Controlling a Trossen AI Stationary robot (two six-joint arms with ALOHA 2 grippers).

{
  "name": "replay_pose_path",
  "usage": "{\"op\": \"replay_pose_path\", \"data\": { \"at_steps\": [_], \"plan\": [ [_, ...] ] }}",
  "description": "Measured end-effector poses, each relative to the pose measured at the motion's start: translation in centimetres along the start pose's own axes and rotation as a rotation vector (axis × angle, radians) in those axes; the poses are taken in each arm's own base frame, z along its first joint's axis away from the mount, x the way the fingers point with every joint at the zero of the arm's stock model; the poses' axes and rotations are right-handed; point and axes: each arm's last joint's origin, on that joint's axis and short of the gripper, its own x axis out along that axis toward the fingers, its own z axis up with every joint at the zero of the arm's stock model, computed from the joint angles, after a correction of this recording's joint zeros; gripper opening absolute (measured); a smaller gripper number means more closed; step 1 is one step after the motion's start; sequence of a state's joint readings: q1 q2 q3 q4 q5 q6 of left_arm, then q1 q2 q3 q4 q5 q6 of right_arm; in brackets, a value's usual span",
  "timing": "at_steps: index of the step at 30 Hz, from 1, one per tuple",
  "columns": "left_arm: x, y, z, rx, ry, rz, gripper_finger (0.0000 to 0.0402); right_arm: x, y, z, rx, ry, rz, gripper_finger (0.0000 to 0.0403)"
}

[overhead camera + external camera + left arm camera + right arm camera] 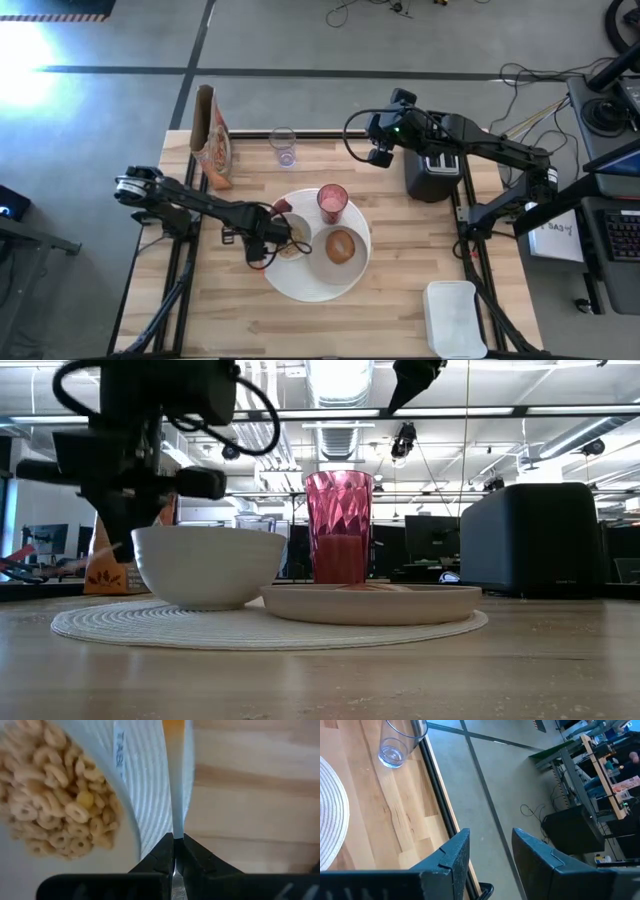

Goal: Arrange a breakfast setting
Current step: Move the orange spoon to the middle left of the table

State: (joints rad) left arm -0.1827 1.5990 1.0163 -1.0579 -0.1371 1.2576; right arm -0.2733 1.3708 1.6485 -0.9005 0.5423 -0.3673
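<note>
A small white bowl of cereal rings stands on a round white woven mat, left of a white plate. A round browned bread piece lies on the plate, and a pink tumbler stands behind it. A small dark-red fruit lies by the bowl's far side. My left gripper points down at the bowl's left side, shut on a thin white strip. My right gripper hangs open and raised over the table's far edge, holding nothing. My left gripper pinches the thin white strip's near end between its two fingertips, coming from above and pointing down. The strip runs on from the fingers along the mat's edge beside the bowl. What the strip is, and whether it rests on the mat, I cannot tell.
A black-and-silver toaster stands at the far right. A white rectangular tray lies at the near right corner. A clear glass and an upright printed bag stand at the far left.
</note>
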Motion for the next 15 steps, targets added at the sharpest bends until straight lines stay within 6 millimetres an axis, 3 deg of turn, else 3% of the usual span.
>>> {"op": "replay_pose_path", "data": {
  "at_steps": [4,15],
  "plan": [
    [1.1,-0.2,-0.1,-0.007,0.025,0.019,0.0005,0.0,0.0,0.0,0.000,0.000,0.000,0.0139],
    [1.4,-0.2,-0.3,-0.070,0.077,0.049,0.0006,0.0,0.0,0.0,0.000,0.000,0.000,0.0130]
  ]
}}
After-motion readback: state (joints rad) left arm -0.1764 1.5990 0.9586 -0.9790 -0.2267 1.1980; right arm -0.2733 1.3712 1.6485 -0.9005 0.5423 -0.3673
